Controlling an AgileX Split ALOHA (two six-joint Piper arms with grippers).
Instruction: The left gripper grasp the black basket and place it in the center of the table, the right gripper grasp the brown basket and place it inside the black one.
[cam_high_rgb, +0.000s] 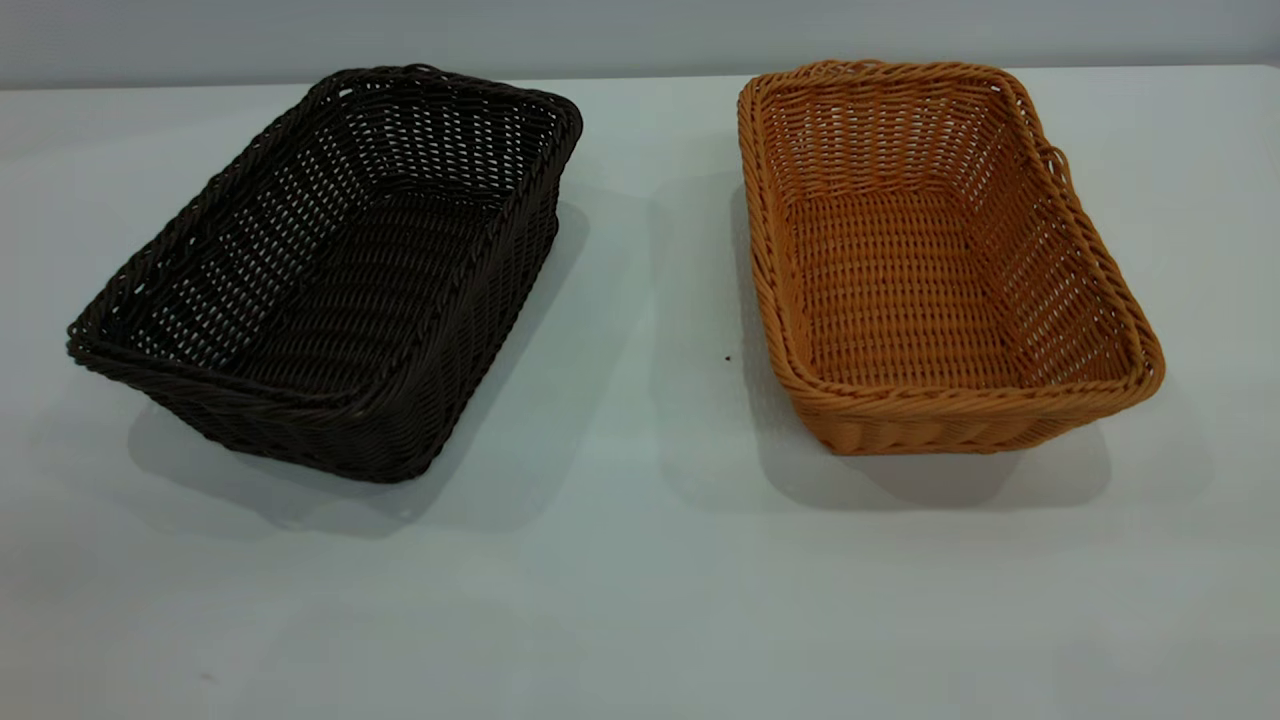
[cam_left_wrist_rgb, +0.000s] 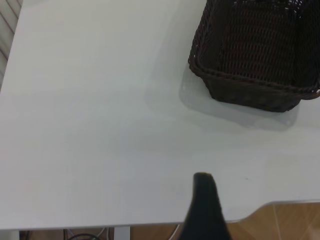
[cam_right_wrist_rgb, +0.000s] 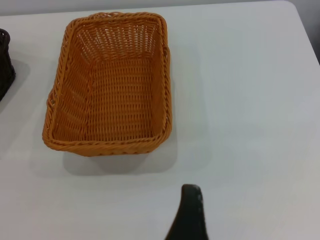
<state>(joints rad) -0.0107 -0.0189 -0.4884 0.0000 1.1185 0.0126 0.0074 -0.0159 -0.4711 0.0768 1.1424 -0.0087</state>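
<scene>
Exterior view: two woven baskets on the table (cam_high_rgb: 640, 600), no arm in shot.

Item 1, the black basket (cam_high_rgb: 330, 280): rectangular, very dark wicker, openwork sloping sides, braided rim. It stands at the left side of the table, turned at an angle, well apart from item 2 and not yet at the centre.

Item 2, the brown basket (cam_high_rgb: 930, 270): rectangular, orange-brown wicker, same build, with a small loop on its right long side. It stands upright at the right side of the table, empty.

Handling, as a judgement: both look light and fairly stiff, with some give in the weave; not fragile, not slippery. The braided rim is the likely hold, one finger inside and one outside the wall, near the middle of a side so the basket hangs level.

Left gripper (cam_left_wrist_rgb: 204, 200): one dark finger shows in the left wrist view, above bare table, well short of the black basket (cam_left_wrist_rgb: 255, 55); spread or closed, cannot tell.

Right gripper (cam_right_wrist_rgb: 189, 210): one dark finger likewise, short of the brown basket (cam_right_wrist_rgb: 112, 85); state cannot be told.

Markings: no brand, label or writing is visible.
</scene>
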